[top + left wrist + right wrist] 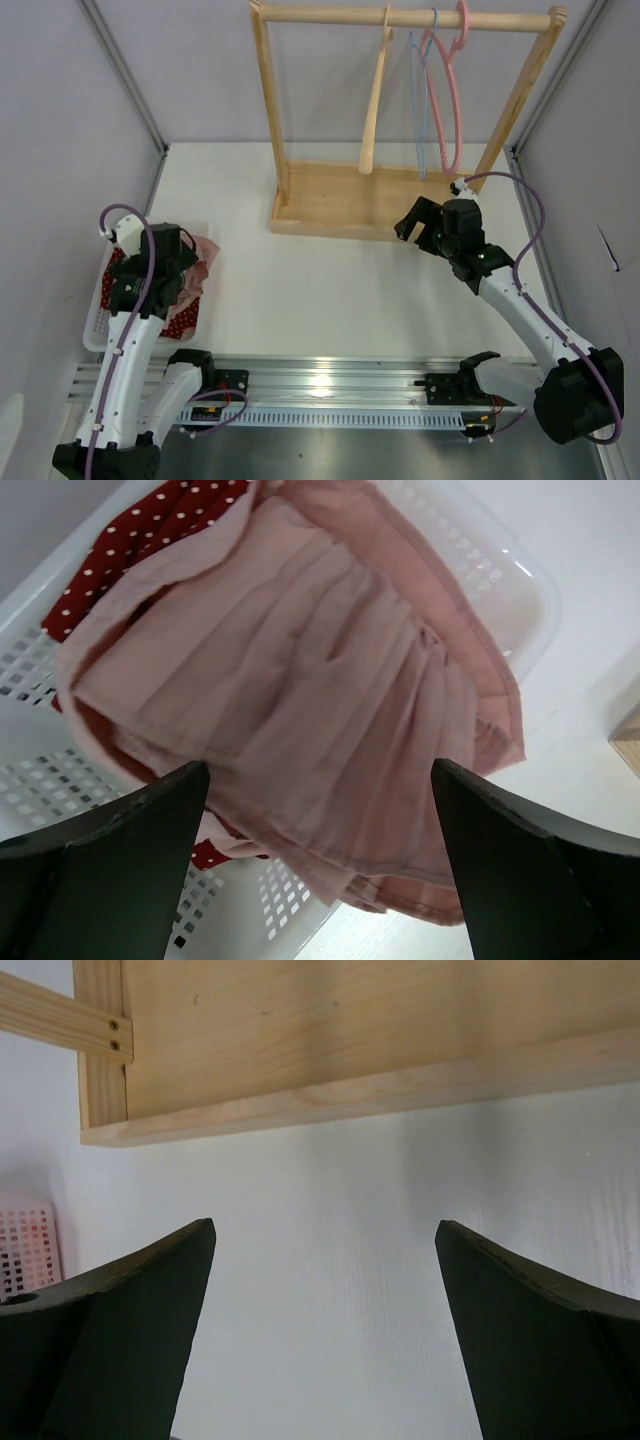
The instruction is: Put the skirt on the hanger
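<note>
The left pincer point(320, 770) hangs wide open over the pink skirt point(300, 680), bunched in the white basket point(505, 575) at the left. It should dip down and pinch only the pink edge, not the spotty red cloth point(150, 520). The right pincer point(325, 1230) stands open by the far rack point(350, 1040).

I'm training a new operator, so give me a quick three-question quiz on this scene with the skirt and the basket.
1. True or false: the left gripper is shut on the pink skirt.
2. Where does the skirt lie? A on the floor; B in the white basket; C on a chair.
3. What does the garment beneath the skirt look like?
Key: 1 false, its jaws stand open above it; 2 B; 3 red with white dots.
</note>
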